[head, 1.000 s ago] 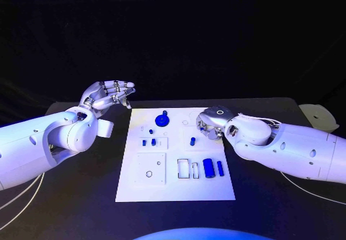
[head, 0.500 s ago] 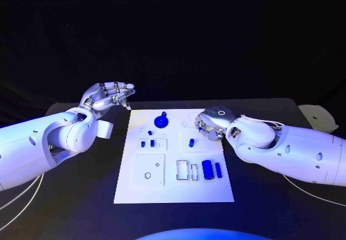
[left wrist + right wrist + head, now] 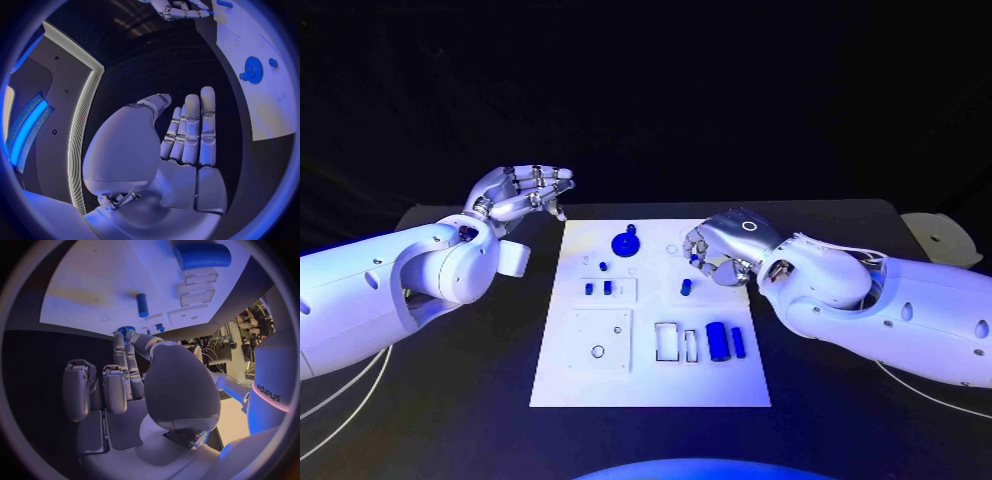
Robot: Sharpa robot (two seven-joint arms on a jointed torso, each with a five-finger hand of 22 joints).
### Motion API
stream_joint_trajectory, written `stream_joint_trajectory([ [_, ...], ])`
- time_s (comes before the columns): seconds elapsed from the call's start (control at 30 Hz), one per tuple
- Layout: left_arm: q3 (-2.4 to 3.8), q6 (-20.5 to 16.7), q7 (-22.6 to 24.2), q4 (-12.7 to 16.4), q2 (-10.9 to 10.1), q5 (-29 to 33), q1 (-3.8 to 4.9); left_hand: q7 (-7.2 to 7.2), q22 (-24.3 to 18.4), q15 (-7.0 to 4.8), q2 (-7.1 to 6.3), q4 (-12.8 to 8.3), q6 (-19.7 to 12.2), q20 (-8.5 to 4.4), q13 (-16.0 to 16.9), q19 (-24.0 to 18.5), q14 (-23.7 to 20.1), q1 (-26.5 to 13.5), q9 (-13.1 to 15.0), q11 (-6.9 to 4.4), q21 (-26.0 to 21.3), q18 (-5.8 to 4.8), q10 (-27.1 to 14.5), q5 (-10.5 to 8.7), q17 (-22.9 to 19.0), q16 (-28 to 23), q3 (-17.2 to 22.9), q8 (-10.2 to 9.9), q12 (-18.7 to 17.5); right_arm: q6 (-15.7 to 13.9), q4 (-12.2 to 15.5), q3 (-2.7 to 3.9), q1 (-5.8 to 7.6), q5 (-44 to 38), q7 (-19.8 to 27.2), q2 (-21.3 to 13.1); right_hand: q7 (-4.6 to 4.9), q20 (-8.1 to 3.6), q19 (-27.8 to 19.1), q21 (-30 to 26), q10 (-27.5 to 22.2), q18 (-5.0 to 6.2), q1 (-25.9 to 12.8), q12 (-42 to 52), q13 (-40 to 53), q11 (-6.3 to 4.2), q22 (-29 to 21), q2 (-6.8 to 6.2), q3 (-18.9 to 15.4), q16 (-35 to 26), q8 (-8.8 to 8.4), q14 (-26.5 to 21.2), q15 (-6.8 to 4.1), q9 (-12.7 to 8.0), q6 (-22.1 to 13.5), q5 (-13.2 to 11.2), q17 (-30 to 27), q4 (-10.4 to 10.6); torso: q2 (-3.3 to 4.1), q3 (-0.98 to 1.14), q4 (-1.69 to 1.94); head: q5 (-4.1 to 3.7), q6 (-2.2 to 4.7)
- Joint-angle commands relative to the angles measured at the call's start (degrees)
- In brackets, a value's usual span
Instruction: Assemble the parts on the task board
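The white task board (image 3: 653,385) lies mid-table. On it sit a blue gear (image 3: 626,241), a short blue peg (image 3: 685,286), small blue pieces (image 3: 596,288) and a thick blue cylinder (image 3: 715,340) beside a thin blue bar (image 3: 737,341). My right hand (image 3: 715,250) hovers over the board's far right edge, just beyond the peg. Its fingers are curled downward with a small blue piece in them. In the right wrist view the right hand's fingers (image 3: 115,387) bend toward the board (image 3: 94,285) and the peg (image 3: 142,305). My left hand (image 3: 524,193) is raised left of the board, holding nothing, with its fingers (image 3: 190,130) partly curled.
A recessed white plate (image 3: 600,338) and two rectangular slots (image 3: 675,340) sit on the board's near half. A pale round object (image 3: 937,235) lies at the table's far right edge. Black table surrounds the board on all sides.
My right hand has risen a little higher over the board's right edge. The left hand has hardly moved.
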Motion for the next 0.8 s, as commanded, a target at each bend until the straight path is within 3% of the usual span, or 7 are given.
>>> stream_joint_trajectory([
  [0.03, 0.05, 0.9, 0.3, 0.0, 0.3, 0.3, 0.03, 1.17, -0.1, 0.06, -0.31, -0.3, -0.3, 0.01, 0.1, -0.4, -0.5, 0.1, -0.1, 0.06, -0.3, 0.31, -0.5, -0.04, -0.1, -0.4, 0.1, 0.3, 0.2, -3.0, 1.9, 0.03, -0.44, 1.2, 0.5, 0.5, 0.10, -0.39, 2.1, 0.2, 0.4, -0.58, -0.5, -0.2, 0.0, -0.30, 9.4, 0.11, -0.3, 0.1, 0.13, 3.3, -0.29, 0.1, 0.3, 0.4, 1.6, 0.0, -0.04, -0.03, 0.11, 0.75, 0.10],
  [0.1, 0.05, 0.9, 0.3, 0.0, 0.4, 0.3, 0.03, 1.17, -0.1, 0.06, -0.31, -0.3, -0.3, 0.01, 0.1, -0.4, -0.5, 0.1, -0.1, 0.06, -0.3, 0.31, -0.5, -0.04, -0.1, -0.4, 0.1, 0.3, 0.2, -3.3, 2.7, 0.04, -0.78, 1.5, 0.8, 1.1, 0.10, -0.40, 2.1, 0.3, 0.4, -0.61, -0.5, -0.2, 0.0, -0.31, 9.5, 0.11, -0.3, 0.1, 0.14, 3.3, -0.30, 0.1, 0.3, 0.4, 1.5, 0.0, -0.06, -0.05, 0.12, 1.22, 0.18],
  [0.33, 0.05, 1.0, 0.3, -0.1, 1.2, 0.3, 0.03, 1.19, -0.1, 0.08, -0.27, -0.4, -0.4, 0.03, 0.1, -0.4, -0.5, 0.1, -0.1, 0.08, -0.3, 0.31, -0.6, -0.04, -0.1, -0.4, 0.1, 0.4, 0.3, -3.7, 3.2, 0.00, -2.88, 2.0, 1.9, 4.9, 0.11, -0.41, 2.1, 0.3, 0.5, -0.60, -0.5, -0.2, 0.0, -0.31, 9.5, 0.11, -0.3, 0.1, 0.14, 3.3, -0.32, 0.2, 0.3, 0.5, 1.5, -0.1, -0.04, -0.18, 0.13, 3.93, -0.03],
  [0.4, 0.04, 1.0, 0.3, -0.1, 1.5, 0.3, 0.03, 1.19, -0.1, 0.08, -0.27, -0.4, -0.4, 0.03, 0.1, -0.4, -0.5, 0.1, -0.1, 0.08, -0.3, 0.31, -0.6, -0.04, -0.1, -0.4, 0.1, 0.4, 0.3, -3.7, 2.7, -0.05, -3.96, 2.1, 2.3, 6.3, 0.11, -0.41, 2.1, 0.3, 0.5, -0.60, -0.5, -0.2, 0.0, -0.31, 9.5, 0.11, -0.3, 0.1, 0.14, 3.3, -0.32, 0.2, 0.3, 0.5, 1.5, -0.1, 0.02, -0.14, 0.10, 5.29, -0.39],
  [0.5, 0.04, 1.0, 0.3, -0.1, 1.8, 0.3, 0.03, 1.19, -0.1, 0.08, -0.27, -0.4, -0.4, 0.03, 0.1, -0.4, -0.5, 0.1, -0.1, 0.08, -0.3, 0.31, -0.6, -0.04, -0.1, -0.4, 0.1, 0.4, 0.3, -3.7, 2.0, -0.11, -5.11, 2.1, 2.7, 7.7, 0.12, -0.42, 2.1, 0.3, 0.5, -0.60, -0.5, -0.3, 0.0, -0.31, 9.5, 0.13, -0.2, 0.1, 0.14, 3.3, -0.32, 0.2, 0.2, 0.6, 1.4, -0.1, 0.05, -0.18, 0.19, 6.34, -0.82],
  [0.6, 0.04, 1.0, 0.2, -0.1, 2.0, 0.3, 0.04, 1.19, -0.1, 0.08, -0.27, -0.4, -0.4, 0.03, 0.1, -0.4, -0.5, 0.1, -0.1, 0.08, -0.3, 0.31, -0.6, -0.04, -0.1, -0.4, 0.1, 0.4, 0.3, -3.7, 1.2, -0.22, -6.21, 2.1, 3.1, 9.0, 0.13, -0.43, 2.1, 0.2, 0.5, -0.58, -0.5, -0.3, 0.0, -0.31, 9.5, 0.14, -0.2, 0.1, 0.14, 3.3, -0.33, 0.2, 0.2, 0.7, 1.5, -0.1, 0.06, -0.17, 0.15, 7.91, -1.41],
  [0.8, 0.04, 1.1, 0.2, -0.1, 2.5, 0.3, 0.05, 1.20, -0.1, 0.09, -0.25, -0.4, -0.4, 0.04, 0.1, -0.4, -0.5, 0.1, -0.1, 0.09, -0.3, 0.31, -0.6, -0.04, -0.1, -0.4, 0.1, 0.4, 0.4, -3.5, -0.4, -0.38, -8.07, 2.2, 3.5, 11.2, 0.15, -0.44, 2.1, 0.2, 0.5, -0.59, -0.5, -0.3, 0.0, -0.30, 9.5, 0.14, -0.2, 0.1, 0.14, 3.3, -0.33, 0.2, 0.2, 0.8, 1.4, -0.1, 0.13, -0.16, 0.10, 9.00, -1.79],
])
